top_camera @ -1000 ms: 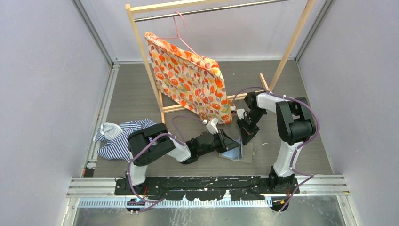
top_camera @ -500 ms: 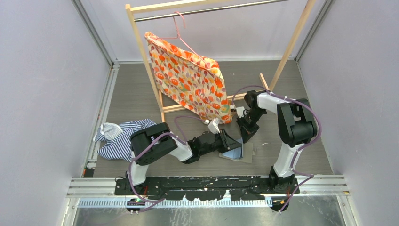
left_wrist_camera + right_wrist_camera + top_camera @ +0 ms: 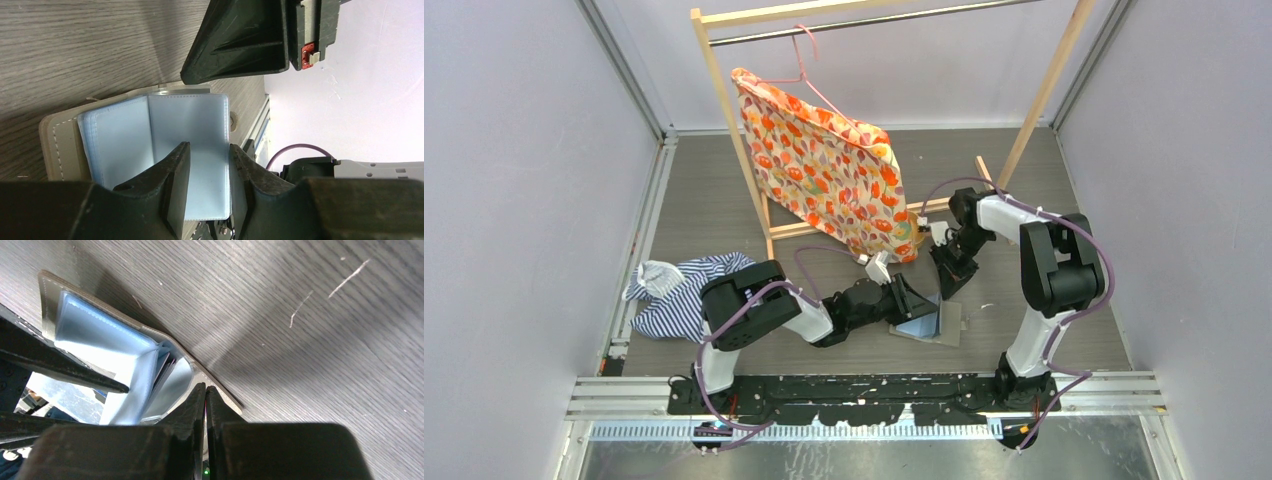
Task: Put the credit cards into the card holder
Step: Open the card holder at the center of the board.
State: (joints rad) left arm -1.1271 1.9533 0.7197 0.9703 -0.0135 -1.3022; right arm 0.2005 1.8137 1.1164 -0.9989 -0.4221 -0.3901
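**A:** Where is the card holder, and which way does it lie?

**B:** One card holder (image 3: 951, 325) lies open on the table (image 3: 724, 210), near the front edge, between the two grippers. Opened out, its long axis runs roughly left to right. The taupe cover is underneath and the pale blue sleeves (image 3: 190, 120) face up, fanned a little.

**A:** And the grippers?

**B:** There are two. The left gripper (image 3: 209, 147) reaches in low from the left. Its jaws are apart, and a flat sleeve shows through the gap. The right gripper (image 3: 205, 387) comes down from the far side with its fingers pressed together and its tips at the cover's edge. I cannot tell whether anything is pinched between them.

**A:** How many cards?

**B:** Thin edges show among the sleeves, but I cannot tell whether they are cards, so I cannot count them.

**A:** Anything else?

**B:** One wooden rack (image 3: 724, 110) stands behind, with one floral cloth (image 3: 834, 165) on one pink hanger (image 3: 809, 60). One striped cloth (image 3: 674, 295) lies crumpled at the left.
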